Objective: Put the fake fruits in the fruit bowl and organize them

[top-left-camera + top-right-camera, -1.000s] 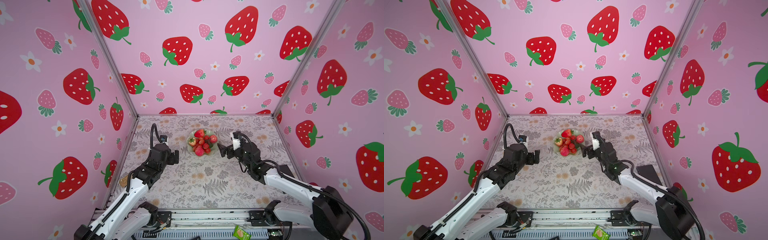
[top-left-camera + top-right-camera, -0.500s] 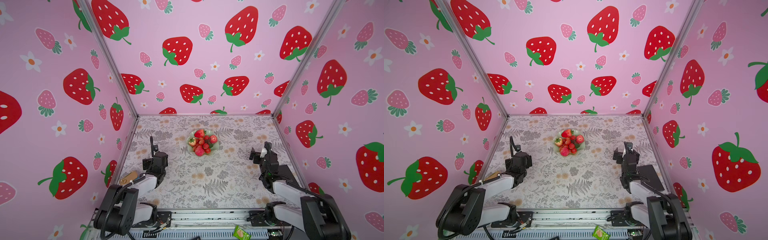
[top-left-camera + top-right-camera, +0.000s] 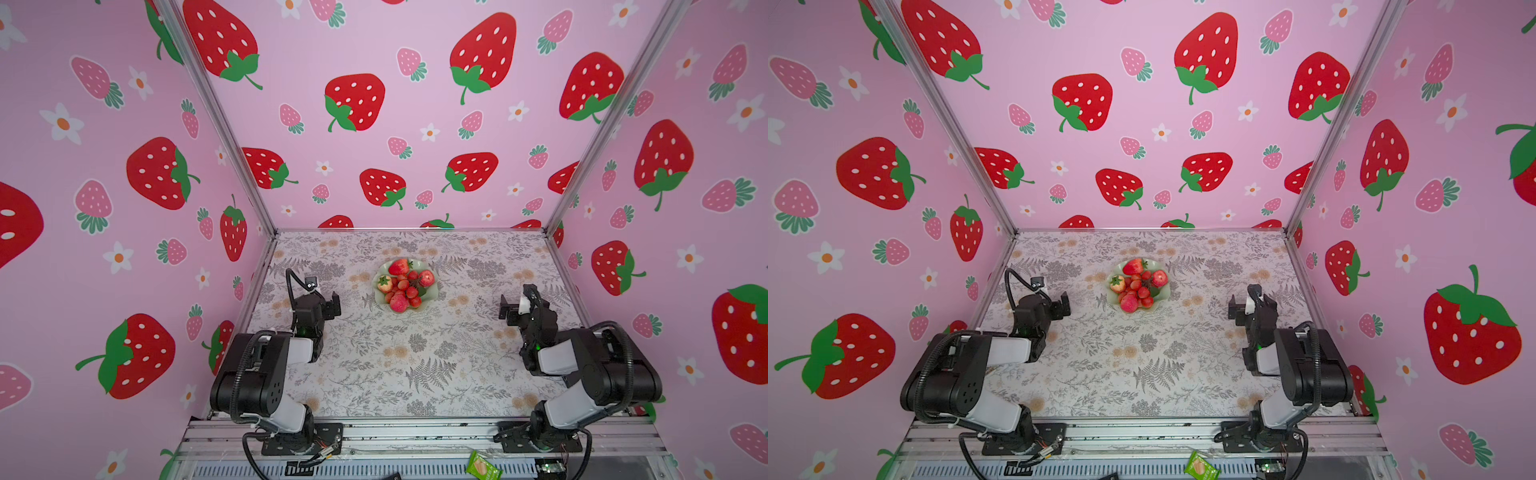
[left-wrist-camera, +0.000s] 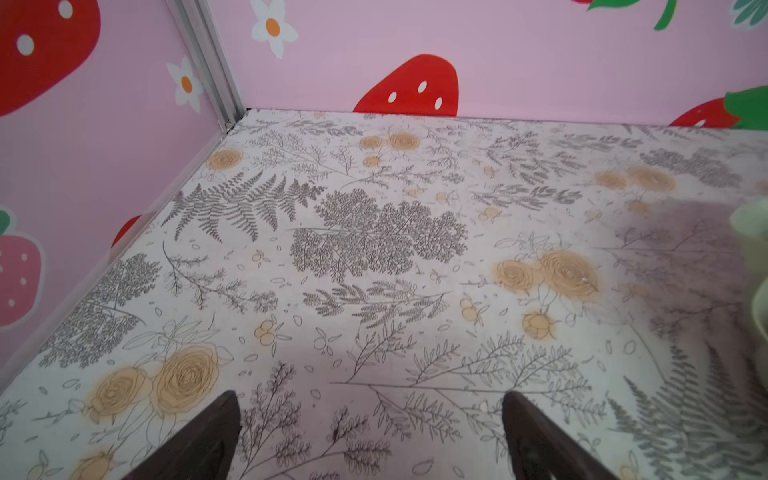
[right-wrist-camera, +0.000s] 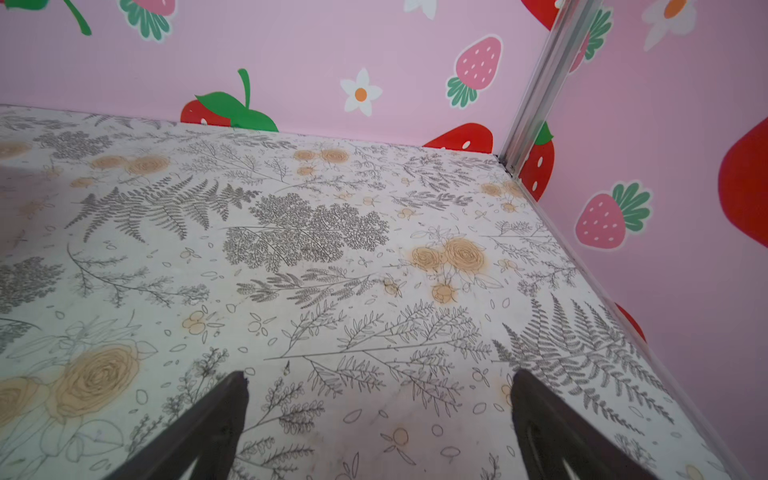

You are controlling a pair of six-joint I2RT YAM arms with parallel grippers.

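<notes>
The mint-green fruit bowl (image 3: 434, 293) (image 3: 1168, 291) stands mid-table towards the back in both top views. In it lie two strawberries (image 3: 399, 266), two red-pink apples (image 3: 427, 278) and a cluster of small red balls (image 3: 409, 287). My left gripper (image 3: 333, 306) (image 4: 370, 395) hangs open and empty to the left of the bowl, well apart from it. The bowl's edge (image 4: 752, 224) just shows in the left wrist view. My right gripper (image 3: 505, 309) (image 5: 379, 374) is open and empty over bare cloth to the bowl's right.
Pink strawberry-print walls with aluminium corner posts (image 3: 253, 183) close in the floral tablecloth (image 3: 399, 357) on three sides. Both arms are folded near their bases at the front rail (image 3: 415, 432). A green snack packet (image 3: 482, 467) lies below the rail.
Both arms have drawn back from beside the bowl and folded towards the front of the table. Both grippers stayed open and empty. The fruits and bowl have not moved.
</notes>
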